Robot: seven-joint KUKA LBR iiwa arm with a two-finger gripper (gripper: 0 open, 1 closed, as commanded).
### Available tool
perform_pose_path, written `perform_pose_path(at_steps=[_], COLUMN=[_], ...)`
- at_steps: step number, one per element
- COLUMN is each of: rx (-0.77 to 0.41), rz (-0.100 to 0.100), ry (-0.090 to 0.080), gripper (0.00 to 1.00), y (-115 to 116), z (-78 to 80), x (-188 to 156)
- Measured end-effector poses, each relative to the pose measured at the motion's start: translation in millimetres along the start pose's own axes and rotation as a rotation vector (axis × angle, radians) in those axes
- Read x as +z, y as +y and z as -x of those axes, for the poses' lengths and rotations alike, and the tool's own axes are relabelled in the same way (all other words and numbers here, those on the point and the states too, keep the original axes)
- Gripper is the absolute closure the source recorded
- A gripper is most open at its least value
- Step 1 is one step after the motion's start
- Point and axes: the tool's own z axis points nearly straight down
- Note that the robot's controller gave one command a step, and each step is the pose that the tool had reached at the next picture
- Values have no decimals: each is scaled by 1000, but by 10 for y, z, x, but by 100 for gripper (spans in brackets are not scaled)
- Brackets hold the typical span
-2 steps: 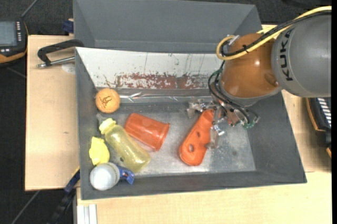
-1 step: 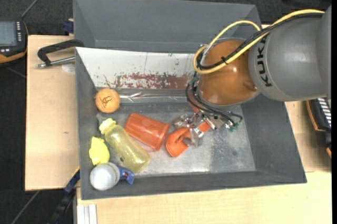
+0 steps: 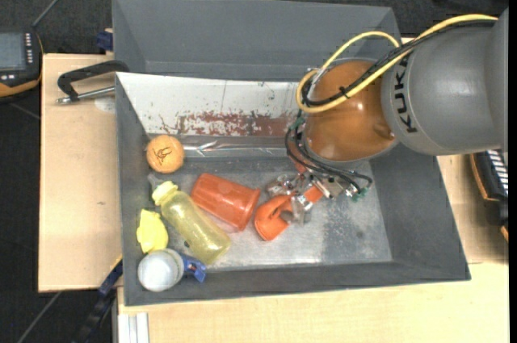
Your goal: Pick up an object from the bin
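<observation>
Bin (image 3: 355,235), read left to right.

- Far left, toward the back wall: orange ball (image 3: 165,153) with a dark mark on it. It sits alone, apart from the rest. Judged to have rolled into the foot of the sloping side.
- Left front corner holds a small heap. There is a yellow lump (image 3: 151,231), and a clear bottle (image 3: 192,227) with a yellow cap lying on its side and angled toward the front. A whitish ball (image 3: 160,270) has a blue piece (image 3: 194,271) just beside it. The heap likely gathers here because the walls funnel loose things down to the floor's edges.
- Centre: orange cup (image 3: 224,202), tipped on its side, touching or nearly touching the bottle.
- Just right of the cup: small orange curved piece (image 3: 272,220). This is the thing nearest the tool and the likely pick.
- Gripper (image 3: 297,198) is low over the floor, right against the upper right side of that orange piece. I cannot tell if it is released or clenched, nor if the piece is actually caught. Metal parts and wires clutter the spot.
- Right: orange wrist cover (image 3: 347,114) and yellow cable (image 3: 355,43), with the grey arm reaching in from that side. The wrist points steeply down, which suits a grasp from above in the open middle, clear of the walls.

Risk, as a judgement: the cup lies close and could be nudged.
</observation>
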Motion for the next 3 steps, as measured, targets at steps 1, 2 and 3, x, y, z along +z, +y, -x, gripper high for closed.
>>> perform_pose_path(at_steps=[1, 2, 3], rx=[-13, -48, -56], rz=[-1, -1, -3], ry=[-3, -7, -8], gripper=[100, 100, 100], y=[-8, -117, -146], z=[25, 57, 126], x=[0, -3, -3])
